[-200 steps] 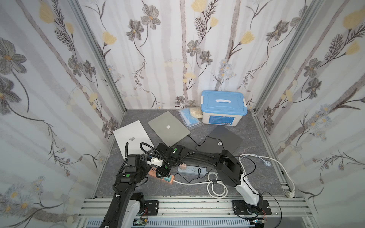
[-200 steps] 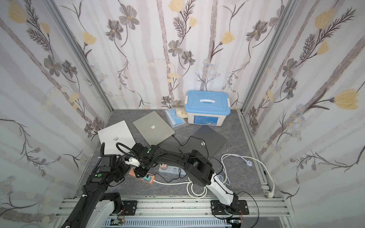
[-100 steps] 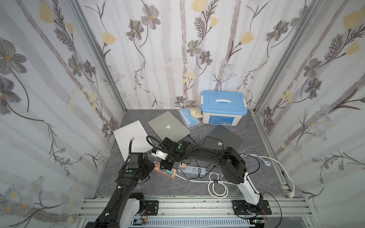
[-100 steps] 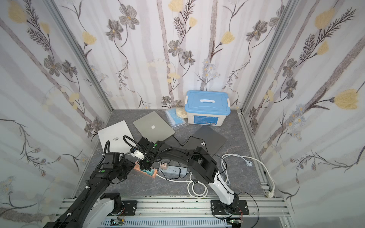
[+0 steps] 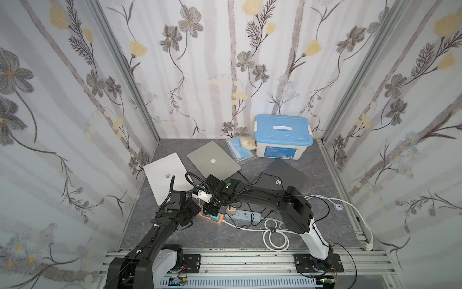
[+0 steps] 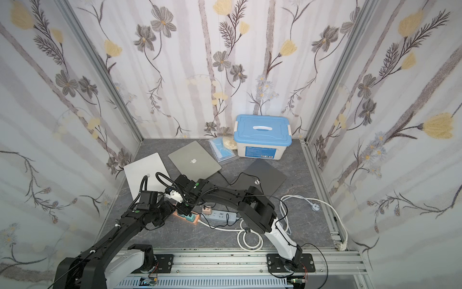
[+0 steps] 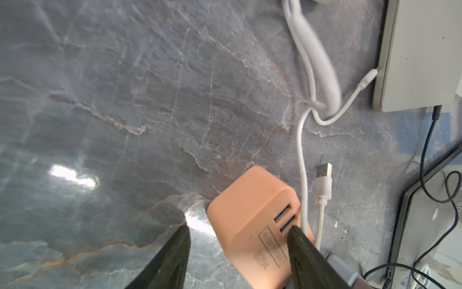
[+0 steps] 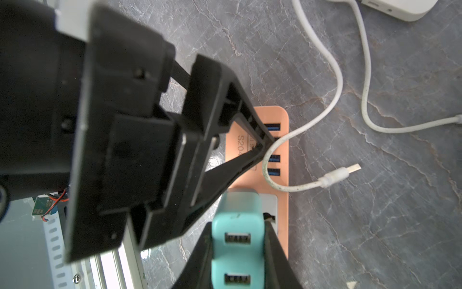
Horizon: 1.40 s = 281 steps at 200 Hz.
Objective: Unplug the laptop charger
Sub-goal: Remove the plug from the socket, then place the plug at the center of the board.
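The laptop charger [image 8: 237, 240] is a teal block with two USB ports, standing plugged into the orange power strip [image 8: 282, 120]. My right gripper [image 8: 237, 232] is shut on the charger, one finger on each side. In a top view the charger [image 5: 214, 218] shows just below the right gripper [image 5: 210, 209]. My left gripper [image 7: 238, 235] is open astride the strip's USB end [image 7: 250, 200]. One of its fingers [image 7: 300, 245] touches the strip's edge by the blue ports. The other finger [image 7: 178, 245] stands clear of the strip.
A loose white USB plug [image 7: 324, 180] and its cable lie beside the strip. A grey power strip [image 5: 242, 214] and coiled white cable [image 5: 275, 237] lie to the right. Three shut laptops [image 5: 165, 175] [image 5: 212, 160] [image 5: 282, 175] and a blue-lidded box [image 5: 282, 132] sit behind.
My left arm has reached in to the orange strip's end and its jaws have widened. My right jaws have closed a little onto the teal charger.
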### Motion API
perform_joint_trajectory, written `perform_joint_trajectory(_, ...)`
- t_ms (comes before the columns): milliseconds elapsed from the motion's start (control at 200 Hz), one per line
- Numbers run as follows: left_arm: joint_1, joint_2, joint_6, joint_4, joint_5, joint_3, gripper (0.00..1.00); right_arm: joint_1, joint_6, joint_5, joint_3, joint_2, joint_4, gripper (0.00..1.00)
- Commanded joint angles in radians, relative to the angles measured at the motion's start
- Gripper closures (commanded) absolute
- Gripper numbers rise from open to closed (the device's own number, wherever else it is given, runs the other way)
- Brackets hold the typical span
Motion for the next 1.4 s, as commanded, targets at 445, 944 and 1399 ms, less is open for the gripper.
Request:
perform_joint_trajectory(445, -0.025, -0.016, 0.01, -0.095, -0.108, -0.013, 0.37, -0.004, -0.013, 0.017, 0.06, -0.039, 0.034, 0.91)
perform_joint_trajectory(944, -0.027, -0.062, -0.003, -0.096, -0.1, -0.012, 0.37, -0.126, -0.02, 0.057, 0.098, -0.025, 0.017, 0.89)
perform_joint_trajectory(1399, -0.025, -0.119, 0.001, -0.139, -0.085, 0.05, 0.36, -0.141, -0.034, -0.013, 0.202, 0.142, -0.032, 0.87)
